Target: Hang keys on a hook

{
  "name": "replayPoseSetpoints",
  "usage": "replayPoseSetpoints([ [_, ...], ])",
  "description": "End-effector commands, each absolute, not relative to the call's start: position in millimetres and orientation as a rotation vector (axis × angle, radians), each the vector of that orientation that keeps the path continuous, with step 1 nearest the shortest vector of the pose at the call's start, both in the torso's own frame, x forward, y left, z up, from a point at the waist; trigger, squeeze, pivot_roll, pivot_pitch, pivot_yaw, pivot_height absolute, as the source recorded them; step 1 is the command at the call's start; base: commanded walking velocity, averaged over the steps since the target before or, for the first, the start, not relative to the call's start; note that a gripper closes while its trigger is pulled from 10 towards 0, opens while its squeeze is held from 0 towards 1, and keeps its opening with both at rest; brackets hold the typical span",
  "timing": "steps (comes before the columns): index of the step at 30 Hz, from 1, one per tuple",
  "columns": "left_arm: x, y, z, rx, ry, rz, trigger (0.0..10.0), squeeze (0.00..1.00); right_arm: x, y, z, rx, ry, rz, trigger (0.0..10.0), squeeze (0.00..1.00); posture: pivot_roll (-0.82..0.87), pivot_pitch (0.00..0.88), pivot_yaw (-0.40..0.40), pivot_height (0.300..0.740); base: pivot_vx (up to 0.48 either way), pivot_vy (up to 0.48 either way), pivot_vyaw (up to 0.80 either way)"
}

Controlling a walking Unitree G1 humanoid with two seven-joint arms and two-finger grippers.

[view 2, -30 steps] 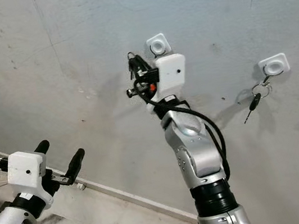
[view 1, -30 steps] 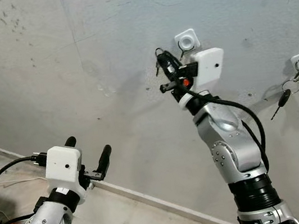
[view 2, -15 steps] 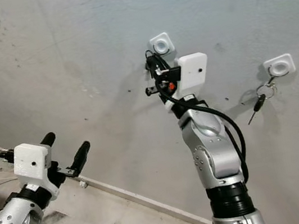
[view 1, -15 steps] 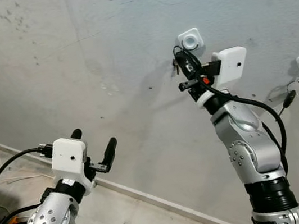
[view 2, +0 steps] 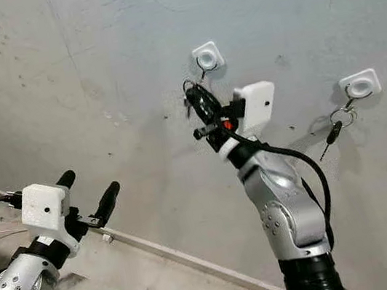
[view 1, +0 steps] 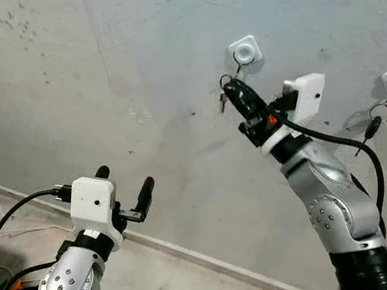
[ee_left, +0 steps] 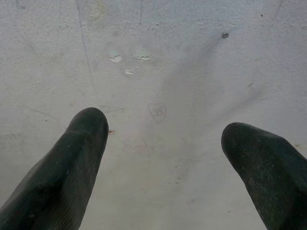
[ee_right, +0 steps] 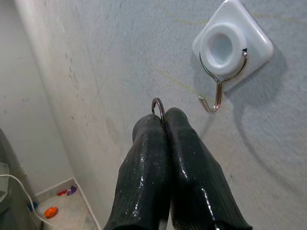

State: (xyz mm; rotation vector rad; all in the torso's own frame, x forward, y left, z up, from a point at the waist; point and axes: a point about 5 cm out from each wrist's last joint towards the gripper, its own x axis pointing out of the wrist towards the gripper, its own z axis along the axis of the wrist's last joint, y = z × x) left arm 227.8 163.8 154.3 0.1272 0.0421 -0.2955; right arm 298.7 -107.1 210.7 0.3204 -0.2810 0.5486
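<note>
At frame centre, the right gripper (ee_right: pixel 163 125) pinches a key ring (ee_right: pixel 159 108) just below the white wall hook (ee_right: pixel 217 93). The left gripper (view 1: pixel 126 194), lower left, hangs spread and empty.

We see a grey, scuffed wall (view 1: pixel 94 72) and white hooks (view 1: pixel 245 53) with silver wire — our arms are silver, the fingers (ee_right: pixel 158 158) black and glossy.

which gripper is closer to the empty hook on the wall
Right. The right gripper, shut on the key ring, sits just below the empty hook. The left gripper hangs open, low and far to the left.
</note>
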Motion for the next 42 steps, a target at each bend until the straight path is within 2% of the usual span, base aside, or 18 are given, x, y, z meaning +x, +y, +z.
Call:
replayPoseSetpoints([
  [1,229.3,163.1,154.0,0.129,0.05,-0.3,10.0,0.0,295.5,-108.8,216.0,0.316,-0.298,0.563,10.0,0.0,0.33,0.031,-0.065,0.74,0.0,0.0,0.0],
  [17,231.2,161.1,154.6,0.128,0.05,-0.31,10.0,0.0,303.3,-112.7,211.9,0.327,-0.289,0.471,10.0,0.0,0.34,0.03,-0.057,0.74,0.0,0.0,0.0],
  [30,231.5,155.2,153.4,0.122,0.055,-0.335,10.0,0.0,316.0,-101.3,215.0,0.34,-0.309,0.453,10.0,0.0,0.33,0.031,-0.048,0.74,0.0,0.0,0.0],
  [42,234.6,152.2,152.0,0.119,0.058,-0.36,10.0,0.0,317.3,-114.6,217.7,0.356,-0.343,0.384,10.0,0.0,0.31,0.023,-0.031,0.74,0.0,0.0,0.0],
])
